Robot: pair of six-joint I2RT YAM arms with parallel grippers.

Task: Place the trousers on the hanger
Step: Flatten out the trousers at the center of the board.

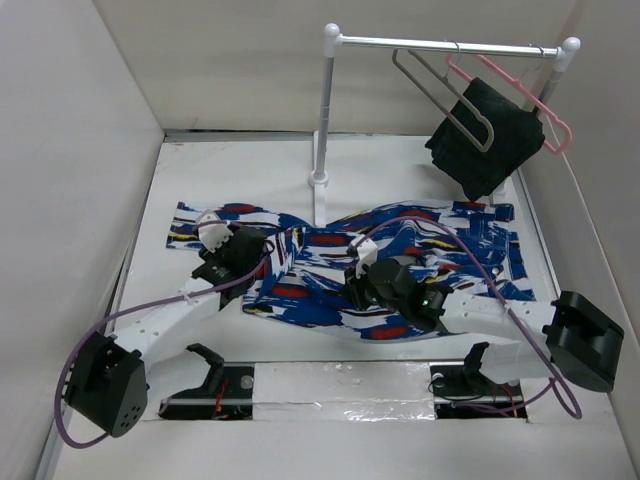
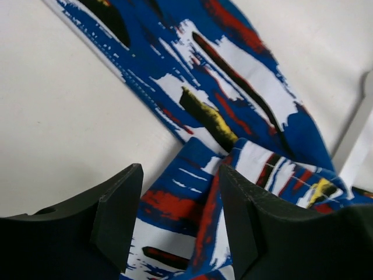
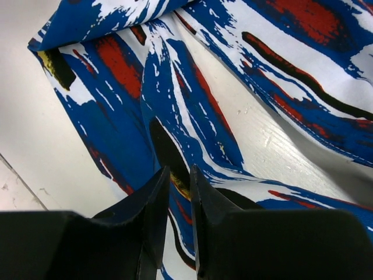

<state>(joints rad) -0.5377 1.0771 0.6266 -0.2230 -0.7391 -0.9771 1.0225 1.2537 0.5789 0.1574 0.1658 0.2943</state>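
The long soft fabric trousers (image 1: 400, 270) carry a busy abstract print: a royal-blue ground, white brush-like streaks, red ovals, thin black dashes and small yellow patches. The thin metal wire hanger (image 1: 443, 100) is grey-silver. The plastic hanger (image 1: 515, 93) is pink, and the plain cloth (image 1: 485, 140) is solid black with no pattern. The table top (image 1: 240, 170) is white, and the clothes rail (image 1: 440, 43) is silver with white posts. The left gripper (image 2: 180, 175) and right gripper (image 3: 179, 175) are matt black. The cables (image 1: 62, 400) are purple.
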